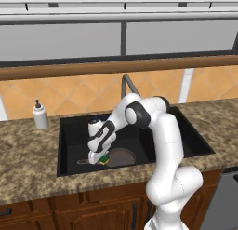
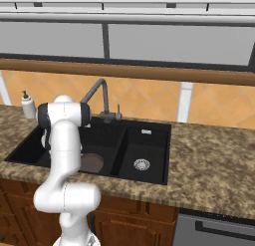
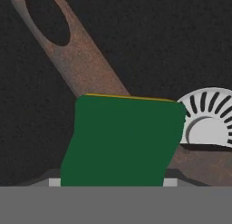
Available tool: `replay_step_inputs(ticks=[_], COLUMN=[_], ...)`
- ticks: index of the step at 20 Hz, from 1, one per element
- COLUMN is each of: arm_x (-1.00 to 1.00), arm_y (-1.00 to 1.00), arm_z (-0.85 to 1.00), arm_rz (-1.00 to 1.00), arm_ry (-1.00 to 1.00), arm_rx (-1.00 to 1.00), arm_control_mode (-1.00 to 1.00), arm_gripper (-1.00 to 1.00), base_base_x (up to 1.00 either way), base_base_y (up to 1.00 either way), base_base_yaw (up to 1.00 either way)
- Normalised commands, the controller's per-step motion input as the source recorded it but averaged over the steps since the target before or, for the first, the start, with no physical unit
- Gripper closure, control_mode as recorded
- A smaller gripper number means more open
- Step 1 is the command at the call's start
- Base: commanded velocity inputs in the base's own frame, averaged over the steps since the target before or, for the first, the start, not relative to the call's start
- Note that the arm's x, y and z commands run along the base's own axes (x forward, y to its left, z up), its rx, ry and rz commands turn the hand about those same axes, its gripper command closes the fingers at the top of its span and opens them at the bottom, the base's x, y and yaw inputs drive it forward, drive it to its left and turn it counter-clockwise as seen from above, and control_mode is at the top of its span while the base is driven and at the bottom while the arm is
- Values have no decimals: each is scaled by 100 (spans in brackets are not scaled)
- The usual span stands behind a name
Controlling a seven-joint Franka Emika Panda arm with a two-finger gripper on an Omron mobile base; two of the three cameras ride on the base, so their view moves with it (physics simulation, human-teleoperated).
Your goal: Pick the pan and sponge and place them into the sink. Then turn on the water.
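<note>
You are looking at one black sink (image 1: 69, 131) set in a speckled counter (image 1: 28, 164), two basins: the large one toward the counter's left end, the small one (image 2: 144, 155) to its right.

Writing, brands, labels: none that you can read on any item.

Pan (image 1: 122, 157): one, lying in the large basin near the front wall, its handle (image 1: 82, 161) pointing toward the basin's left wall. In the hand view you are seeing the brown handle (image 3: 72, 51) with its hanging hole running slantwise across the basin floor.

Sponge (image 1: 105, 158): one, yellow with a green face, sitting low in the large basin at the pan's left rim. In the hand view its green face (image 3: 122, 141) is standing between the fingertips, over the handle.

Gripper (image 1: 98, 159): one, reaching down into the large basin and pinching the sponge.

Drains: two, one in the large basin (image 3: 209, 123) just beside the sponge, one in the small basin (image 2: 142, 164).

Faucet (image 2: 99, 98): one, grey, standing at the sink's back edge.

Soap bottle (image 1: 40, 115): one, white, standing on the counter by the sink's back left corner.
</note>
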Motion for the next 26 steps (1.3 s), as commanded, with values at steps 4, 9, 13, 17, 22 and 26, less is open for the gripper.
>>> replay_step_inputs(ticks=[4,9,13,17,22,26], arm_x=[8,0,4,0,-46,-53], arm_y=[0,0,0,-3,-11,-26], arm_z=[0,-1,0,21,93,100], arm_rz=[0,0,0,0,0,-11], arm_ry=[3,0,0,-4,-15,-4], arm_rx=[0,0,0,2,11,11], arm_control_mode=[-100,-100,-100,-100,-100,-100], arm_gripper=[100,-100,-100,-100,-100,-100], base_base_x=[0,0,0,0,0,0], base_base_y=[0,0,0,0,0,0], base_base_yaw=[0,0,0,0,0,0])
